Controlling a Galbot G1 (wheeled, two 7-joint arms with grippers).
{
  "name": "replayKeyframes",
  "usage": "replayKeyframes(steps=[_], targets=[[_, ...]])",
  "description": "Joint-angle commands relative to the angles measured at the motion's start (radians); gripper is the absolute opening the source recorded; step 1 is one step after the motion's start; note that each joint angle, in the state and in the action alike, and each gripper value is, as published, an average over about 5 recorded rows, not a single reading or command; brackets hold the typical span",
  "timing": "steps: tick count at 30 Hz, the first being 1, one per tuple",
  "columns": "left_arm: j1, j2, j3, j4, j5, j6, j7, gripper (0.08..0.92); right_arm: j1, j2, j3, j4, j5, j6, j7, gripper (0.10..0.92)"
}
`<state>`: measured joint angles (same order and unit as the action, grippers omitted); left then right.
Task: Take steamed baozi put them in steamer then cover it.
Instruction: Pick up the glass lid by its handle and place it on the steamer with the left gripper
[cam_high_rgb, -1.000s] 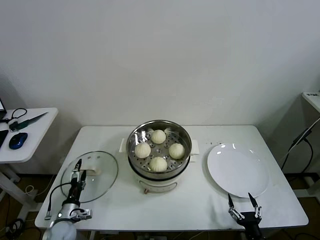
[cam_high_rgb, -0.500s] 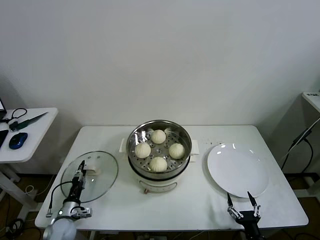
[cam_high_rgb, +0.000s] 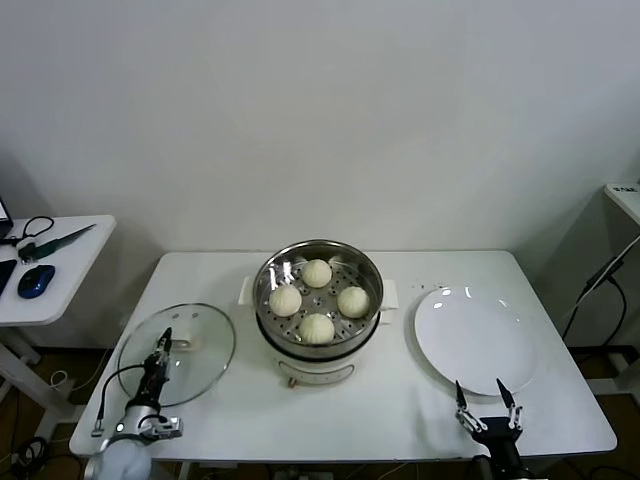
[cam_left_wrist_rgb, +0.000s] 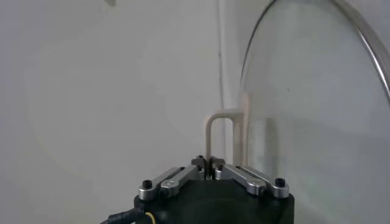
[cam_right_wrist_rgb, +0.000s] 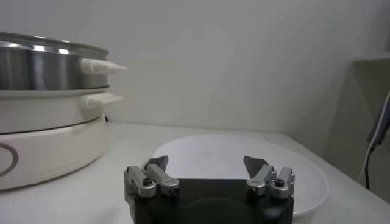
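Here, in the head view, a white table (cam_high_rgb: 250, 420) fills the lower half of the frame. At its centre stands the steamer (cam_high_rgb: 318, 305), a shiny steel basket on a cream pot base, with four steamed baozi (cam_high_rgb: 317, 328) resting on its perforated floor. At lower left the cover (cam_high_rgb: 190, 350), a clear glass lid, is gripped by the left gripper (cam_high_rgb: 160, 350); the left wrist view shows its jaws pinched tight on the cream handle (cam_left_wrist_rgb: 222, 131). At lower right the right gripper (cam_high_rgb: 484, 398) sits low at the table's near edge with its jaws spread wide and holding nothing, just beside a bare white plate (cam_high_rgb: 480, 345). A side table (cam_high_rgb: 60, 270) stands at far left.
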<state>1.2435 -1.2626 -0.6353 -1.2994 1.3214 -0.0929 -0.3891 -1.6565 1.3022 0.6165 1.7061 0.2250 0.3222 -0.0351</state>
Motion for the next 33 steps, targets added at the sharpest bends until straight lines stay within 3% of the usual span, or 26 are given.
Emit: replayKeyframes(steps=[1,8,14,23,28,33], targets=[[0.026,0.008,0.006,-0.090,-0.089,0.002,0.037,0.137,-0.002,-0.005,-0.002,0.014,-0.006,-0.024,0.001,0.823],[0.118,0.077,0.017,-0.400,-0.314,0.077,0.185,0.137,-0.004,-0.013,-0.003,0.011,-0.007,-0.021,-0.008,0.823],[0.177,0.183,-0.016,-0.639,-0.454,0.220,0.336,0.137,-0.003,-0.013,-0.006,0.010,-0.008,-0.018,-0.010,0.823],[0.098,0.313,0.028,-0.775,-0.464,0.384,0.449,0.137,-0.002,-0.011,-0.011,0.016,-0.019,-0.008,-0.010,0.823],[0.023,0.313,0.165,-0.829,-0.416,0.498,0.502,0.137,0.003,-0.011,-0.015,0.025,-0.018,-0.010,-0.015,0.823],[-0.055,0.227,0.360,-0.864,-0.296,0.618,0.540,0.137,0.007,-0.017,-0.017,0.023,-0.018,-0.009,-0.018,0.823]])
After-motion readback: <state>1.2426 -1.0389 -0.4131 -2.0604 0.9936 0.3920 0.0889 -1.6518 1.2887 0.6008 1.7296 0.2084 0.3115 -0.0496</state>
